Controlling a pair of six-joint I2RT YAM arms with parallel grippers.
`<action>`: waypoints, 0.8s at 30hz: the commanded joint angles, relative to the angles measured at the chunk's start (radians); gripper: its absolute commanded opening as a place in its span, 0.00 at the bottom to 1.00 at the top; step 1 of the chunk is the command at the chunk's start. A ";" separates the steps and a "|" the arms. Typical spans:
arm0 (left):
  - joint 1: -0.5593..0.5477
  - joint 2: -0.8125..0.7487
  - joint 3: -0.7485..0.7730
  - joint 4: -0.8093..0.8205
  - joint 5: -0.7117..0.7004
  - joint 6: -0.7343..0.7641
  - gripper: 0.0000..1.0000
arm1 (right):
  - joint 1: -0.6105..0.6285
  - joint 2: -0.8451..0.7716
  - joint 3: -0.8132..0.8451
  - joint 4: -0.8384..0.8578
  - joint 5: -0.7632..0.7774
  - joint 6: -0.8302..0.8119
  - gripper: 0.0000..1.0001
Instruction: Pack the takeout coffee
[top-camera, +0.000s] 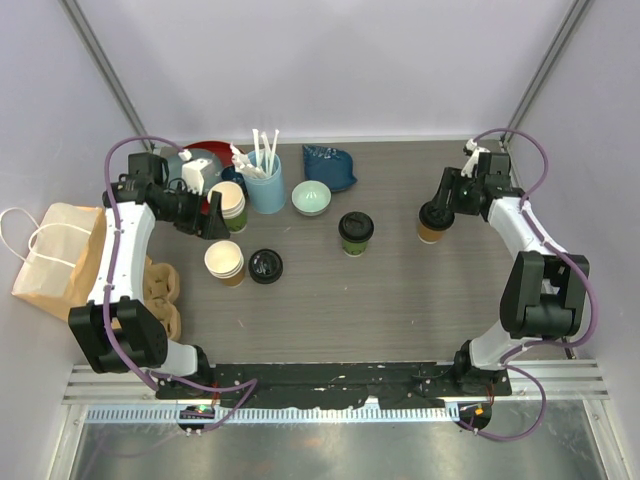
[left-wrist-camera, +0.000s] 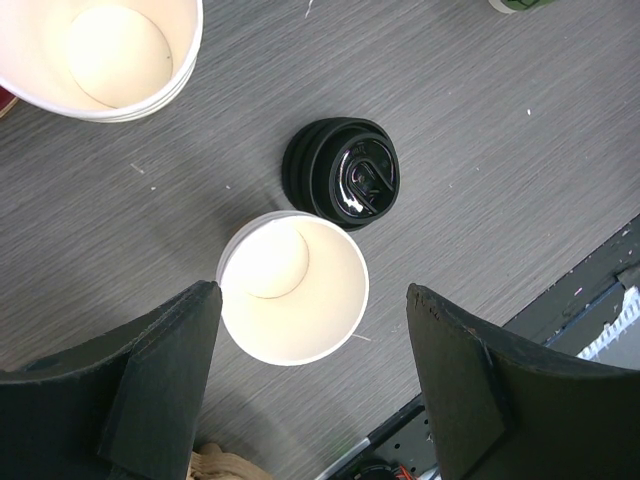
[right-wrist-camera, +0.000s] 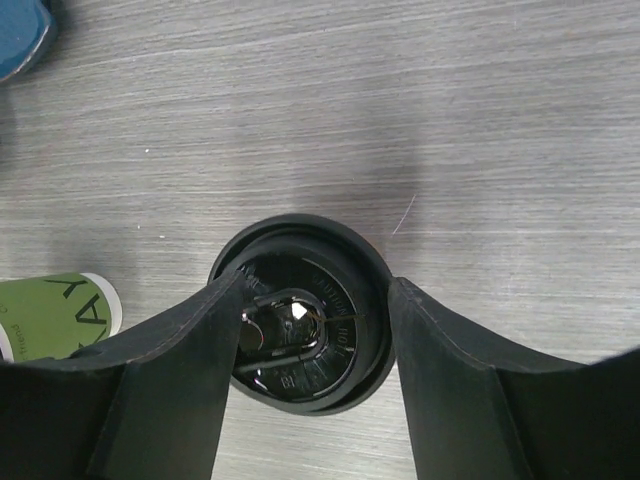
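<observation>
My right pincer (right-wrist-camera: 315, 300) has its jaws apart, one on either side of the brown cup (top-camera: 432, 232), right of centre in the overhead view. From the wrist camera I look straight down on that cup's black lid in the lower middle of the frame. The left finger overlaps the lid's edge and the right finger sits at its rim. I cannot tell whether they press on it or merely flank it. The cup stands upright on the table (top-camera: 400, 300).

The green cup (top-camera: 354, 234) stands upright near the middle of the overhead view, well apart from the brown one, lid on. It peeks into the lower left of the right wrist frame, lying outside the fingers.

My left pincer (left-wrist-camera: 312, 300) is spread wide with nothing held. It hangs at the left of the overhead view, above a lidless cup stack (left-wrist-camera: 290, 300) that shows between the fingers in the lower middle of its wrist frame. Just above that stack in the frame lies a pile of black lids (left-wrist-camera: 345, 175). A second lidless stack (left-wrist-camera: 110, 50) fills the upper left corner.

A paper bag (top-camera: 55, 260) sits at the far left edge of the overhead view, beside the left arm.
</observation>
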 joint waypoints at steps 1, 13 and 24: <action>0.006 -0.005 0.047 -0.009 0.025 0.017 0.79 | -0.001 0.035 0.001 0.032 -0.062 0.002 0.63; 0.005 0.002 0.058 -0.010 0.034 0.014 0.79 | 0.055 -0.008 -0.040 0.058 -0.088 0.004 0.58; -0.058 0.002 0.088 0.009 0.054 -0.035 0.79 | 0.184 -0.026 -0.033 0.067 -0.088 0.022 0.59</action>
